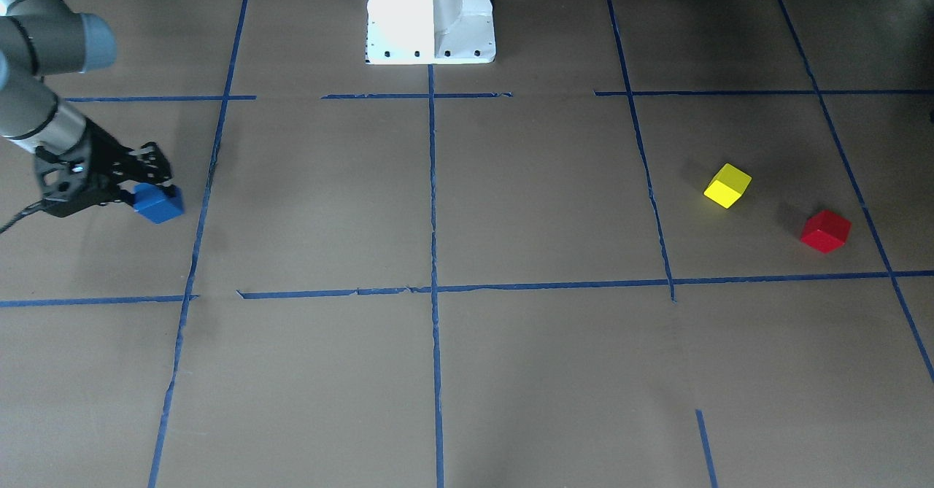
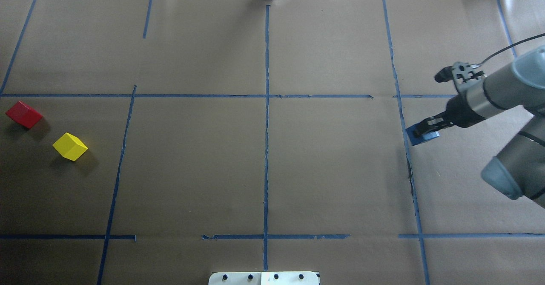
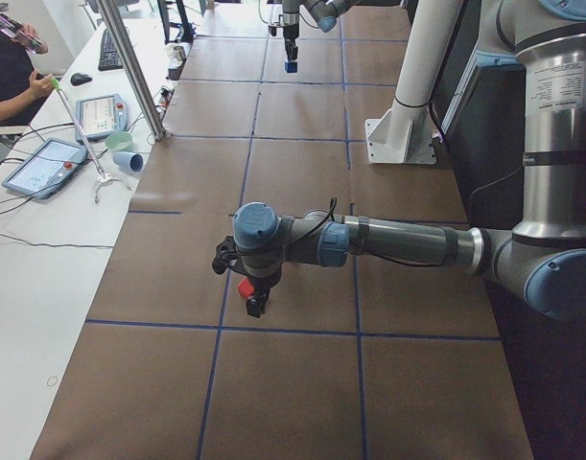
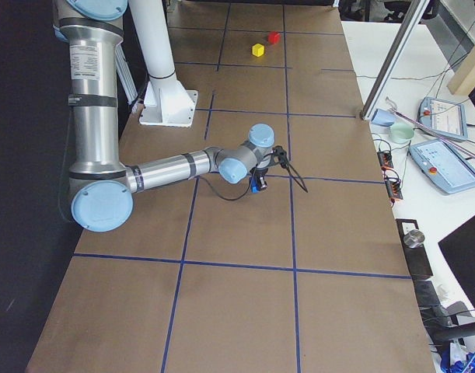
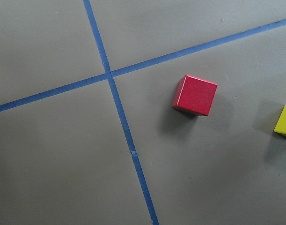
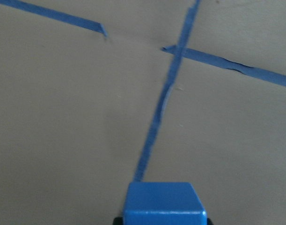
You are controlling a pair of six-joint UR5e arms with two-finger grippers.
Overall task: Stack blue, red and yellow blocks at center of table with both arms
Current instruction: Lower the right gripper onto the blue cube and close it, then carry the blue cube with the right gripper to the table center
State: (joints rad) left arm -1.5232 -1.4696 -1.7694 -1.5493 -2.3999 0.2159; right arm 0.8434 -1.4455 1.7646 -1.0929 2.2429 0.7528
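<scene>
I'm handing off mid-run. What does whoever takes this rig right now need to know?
Right gripper: shut on the blue block, out on the robot's right side, not yet at center.
Left gripper: above the red block's area; it is open.
Red block and yellow block: apart on the table, robot's left side.
Done: blue gripped.
Left: set blue at center, then stack red and yellow.

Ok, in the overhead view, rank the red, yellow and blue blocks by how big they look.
1. red block and yellow block: about alike, so no ranking between them.
2. blue block: shows least, but the right claw covers part of it.
</scene>
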